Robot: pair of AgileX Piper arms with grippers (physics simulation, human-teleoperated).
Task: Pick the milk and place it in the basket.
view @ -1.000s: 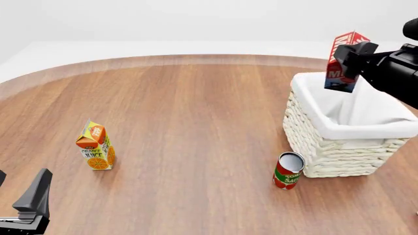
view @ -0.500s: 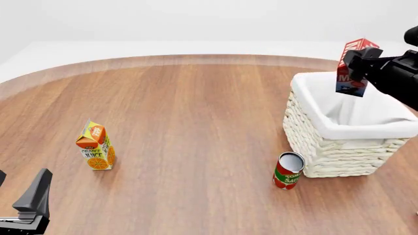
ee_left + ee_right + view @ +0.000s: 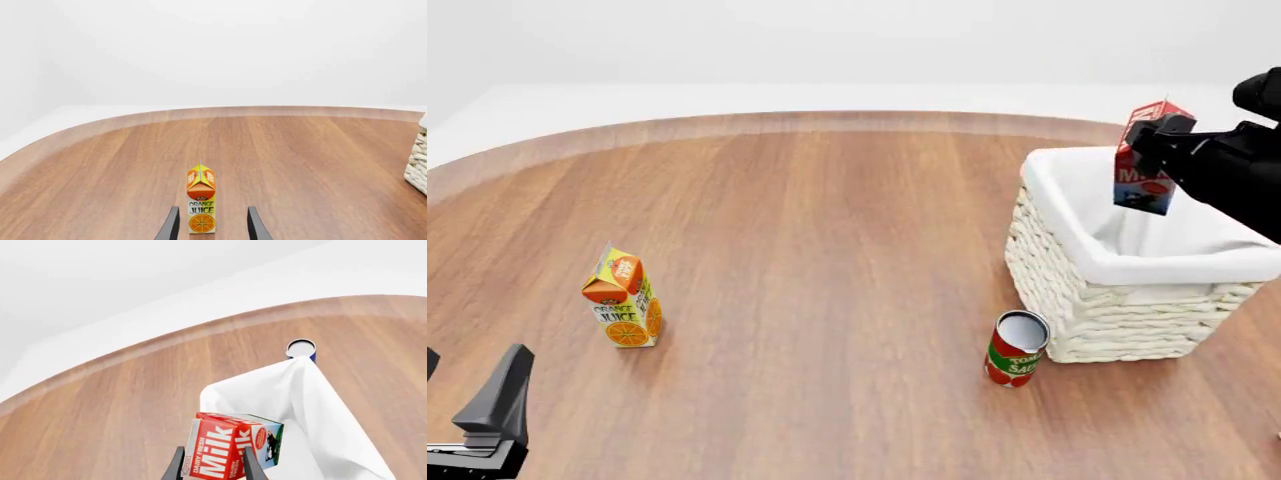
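Note:
The milk [image 3: 1142, 160], a red-topped carton with white "Milk" lettering, hangs tilted in the air above the far part of the basket [image 3: 1108, 322], a large white wicker basket with a white cloth liner. My right gripper [image 3: 1160, 148] is shut on the milk. In the right wrist view the milk [image 3: 230, 446] sits between the fingers [image 3: 249, 464], above the liner [image 3: 303, 400]. My left gripper [image 3: 467, 392] is open and empty at the near left. It also shows open in the left wrist view [image 3: 211, 227].
An orange juice carton [image 3: 625, 300] stands at the left, in front of the left gripper [image 3: 201, 202]. A red tomato can [image 3: 1016, 348] stands just in front of the basket's near left corner. The basket's edge shows in the left wrist view [image 3: 419, 165].
My right gripper has carried the milk a little to the right and lower, over the basket. The left arm has not moved.

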